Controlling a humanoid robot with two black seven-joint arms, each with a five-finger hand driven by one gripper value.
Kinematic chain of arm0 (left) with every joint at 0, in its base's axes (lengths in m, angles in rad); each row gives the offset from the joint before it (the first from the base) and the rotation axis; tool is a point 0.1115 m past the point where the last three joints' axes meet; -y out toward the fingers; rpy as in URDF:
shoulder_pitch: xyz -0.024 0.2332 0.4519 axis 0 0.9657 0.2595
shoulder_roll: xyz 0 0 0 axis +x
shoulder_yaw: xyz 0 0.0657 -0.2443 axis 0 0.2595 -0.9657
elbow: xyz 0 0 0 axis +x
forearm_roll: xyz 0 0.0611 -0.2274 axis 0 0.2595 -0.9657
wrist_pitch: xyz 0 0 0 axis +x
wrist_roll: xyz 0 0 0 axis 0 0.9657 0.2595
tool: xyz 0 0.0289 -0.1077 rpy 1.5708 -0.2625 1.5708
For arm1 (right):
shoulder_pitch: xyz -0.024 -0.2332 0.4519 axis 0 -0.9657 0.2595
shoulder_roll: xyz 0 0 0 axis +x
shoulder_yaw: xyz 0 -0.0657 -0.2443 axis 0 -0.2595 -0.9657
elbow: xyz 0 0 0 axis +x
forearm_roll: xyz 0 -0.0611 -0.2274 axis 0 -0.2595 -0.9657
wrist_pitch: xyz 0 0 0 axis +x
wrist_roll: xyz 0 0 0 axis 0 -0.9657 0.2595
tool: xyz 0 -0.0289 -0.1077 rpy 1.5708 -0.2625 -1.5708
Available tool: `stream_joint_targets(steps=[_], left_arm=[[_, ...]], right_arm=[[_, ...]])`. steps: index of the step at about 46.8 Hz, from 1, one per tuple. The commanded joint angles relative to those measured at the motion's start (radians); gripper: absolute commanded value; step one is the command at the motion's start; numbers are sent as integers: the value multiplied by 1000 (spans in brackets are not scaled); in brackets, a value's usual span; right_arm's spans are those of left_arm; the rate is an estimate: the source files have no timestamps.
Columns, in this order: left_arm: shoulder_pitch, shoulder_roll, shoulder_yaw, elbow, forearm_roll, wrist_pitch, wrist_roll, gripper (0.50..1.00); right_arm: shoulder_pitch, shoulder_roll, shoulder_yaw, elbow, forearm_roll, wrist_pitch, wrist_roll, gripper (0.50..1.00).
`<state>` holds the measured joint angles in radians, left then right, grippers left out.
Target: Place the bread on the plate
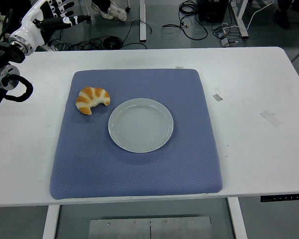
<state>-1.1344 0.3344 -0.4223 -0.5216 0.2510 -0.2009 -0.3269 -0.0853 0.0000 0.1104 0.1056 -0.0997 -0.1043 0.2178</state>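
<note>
The bread (92, 99) is a golden curved croissant. It lies on the blue mat (134, 169), just left of and apart from the plate. The white round plate (140, 125) sits empty at the mat's middle. My left hand (57, 12) is raised at the top left corner, beyond the table's far edge and well away from the bread. Its fingers are spread and hold nothing. My right arm is out of view.
The white table (254, 149) carries two small bits of tape (217, 97) right of the mat. Cables (189, 22) and table legs lie on the floor behind. A person's shoes (112, 10) show at the top.
</note>
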Motion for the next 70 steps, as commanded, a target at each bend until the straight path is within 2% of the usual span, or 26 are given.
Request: stream_joint_targets(steps=[1, 70], left_arm=[[4, 0, -1, 0, -1, 0, -1, 974], [16, -3, -13, 0, -10, 2, -1, 974]], right_arm=[[-1, 0, 0, 0, 0, 0, 0, 1000], [-5, 0, 0, 0, 0, 0, 0, 1000]])
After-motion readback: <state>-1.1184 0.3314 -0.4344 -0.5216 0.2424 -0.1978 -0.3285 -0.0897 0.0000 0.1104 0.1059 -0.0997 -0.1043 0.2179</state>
